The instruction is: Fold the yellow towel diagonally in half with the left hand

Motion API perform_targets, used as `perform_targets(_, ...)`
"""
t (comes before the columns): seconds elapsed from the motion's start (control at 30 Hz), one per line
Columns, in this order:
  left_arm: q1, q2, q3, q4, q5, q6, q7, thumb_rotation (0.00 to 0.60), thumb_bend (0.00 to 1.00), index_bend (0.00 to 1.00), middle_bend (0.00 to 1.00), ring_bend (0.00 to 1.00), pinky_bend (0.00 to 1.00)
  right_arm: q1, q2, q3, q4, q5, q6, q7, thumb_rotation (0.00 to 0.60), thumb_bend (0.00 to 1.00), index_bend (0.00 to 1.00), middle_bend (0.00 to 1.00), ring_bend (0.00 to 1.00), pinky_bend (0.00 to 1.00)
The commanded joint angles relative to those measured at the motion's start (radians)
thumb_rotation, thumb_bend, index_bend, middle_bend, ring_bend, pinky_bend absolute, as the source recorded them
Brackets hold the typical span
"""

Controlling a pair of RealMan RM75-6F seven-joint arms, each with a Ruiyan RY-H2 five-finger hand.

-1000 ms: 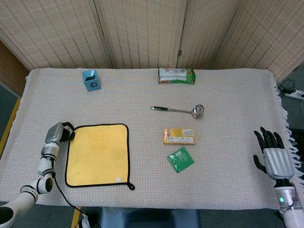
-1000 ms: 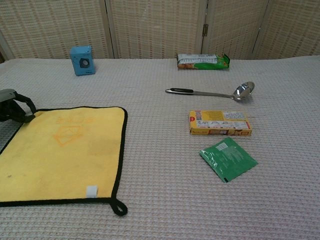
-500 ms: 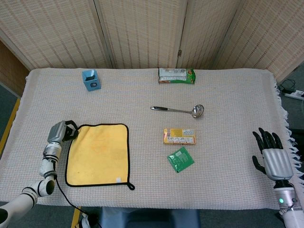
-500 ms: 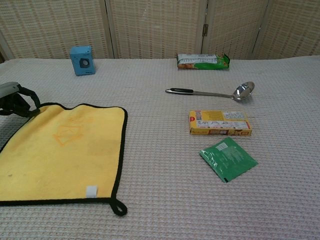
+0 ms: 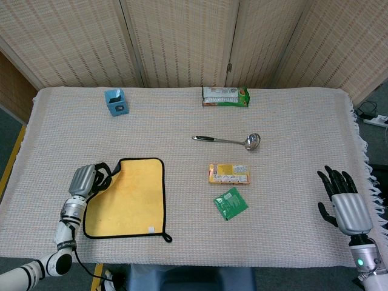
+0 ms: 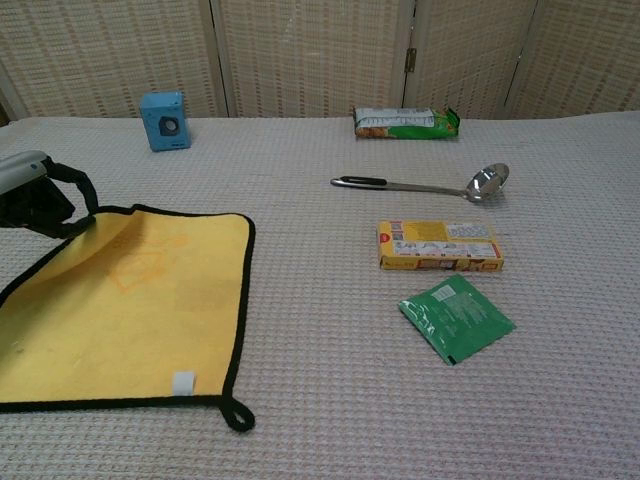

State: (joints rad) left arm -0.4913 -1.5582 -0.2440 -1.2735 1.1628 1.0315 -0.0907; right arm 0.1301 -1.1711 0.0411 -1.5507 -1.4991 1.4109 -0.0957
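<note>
One corner of the yellow towel [image 5: 130,197] is pinched and lifted by the left hand [image 5: 85,180]. Right hand [image 5: 342,202] hovers spread and empty at the table's [image 5: 291,121] right edge.

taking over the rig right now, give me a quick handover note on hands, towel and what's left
Left hand grips the yellow towel's far-left corner, which is raised and drawn inward. Right hand is open and idle at the table's right edge, holding nothing.
Done: corner grasped, fold begun.
Left: carry that corner diagonally over to the near-right corner with the loop, lay it flat, release.
</note>
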Motion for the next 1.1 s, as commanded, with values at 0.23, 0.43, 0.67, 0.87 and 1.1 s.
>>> perform_targets(0.23, 0.051, 0.01, 0.055, -0.196, -0.005, 0.116, 0.18, 0.6, 0.5, 0.63, 1.0, 1.0, 1.0, 0.001, 0.015, -0.017, -0.013, -0.038, 0.003, 0.029, 0.6, 0.49, 0.0, 0.0, 0.0, 0.0)
perform_targets(0.43, 0.064, -0.021, 0.098, -0.248, 0.01, 0.14, 0.24, 0.6, 0.5, 0.63, 1.0, 1.0, 1.0, -0.003, 0.027, -0.023, -0.018, -0.058, 0.017, 0.052, 0.6, 0.49, 0.0, 0.0, 0.0, 0.0)
perform_targets(0.67, 0.065, -0.061, 0.125, -0.259, 0.029, 0.145, 0.276, 0.6, 0.5, 0.63, 1.0, 1.0, 1.0, -0.004, 0.036, -0.029, -0.02, -0.07, 0.018, 0.068, 0.6, 0.49, 0.0, 0.0, 0.0, 0.0)
perform_targets(0.87, 0.061, -0.07, 0.13, -0.267, 0.043, 0.138, 0.278, 0.6, 0.5, 0.63, 1.0, 1.0, 1.0, -0.004, 0.038, -0.026, -0.02, -0.066, 0.017, 0.073, 0.6, 0.49, 0.0, 0.0, 0.0, 0.0)
perform_targets(1.1, 0.057, -0.068, 0.138, -0.28, 0.06, 0.127, 0.274, 0.6, 0.5, 0.63, 1.0, 1.0, 1.0, 0.0, 0.033, -0.02, -0.017, -0.052, 0.006, 0.066, 0.6, 0.49, 0.0, 0.0, 0.0, 0.0)
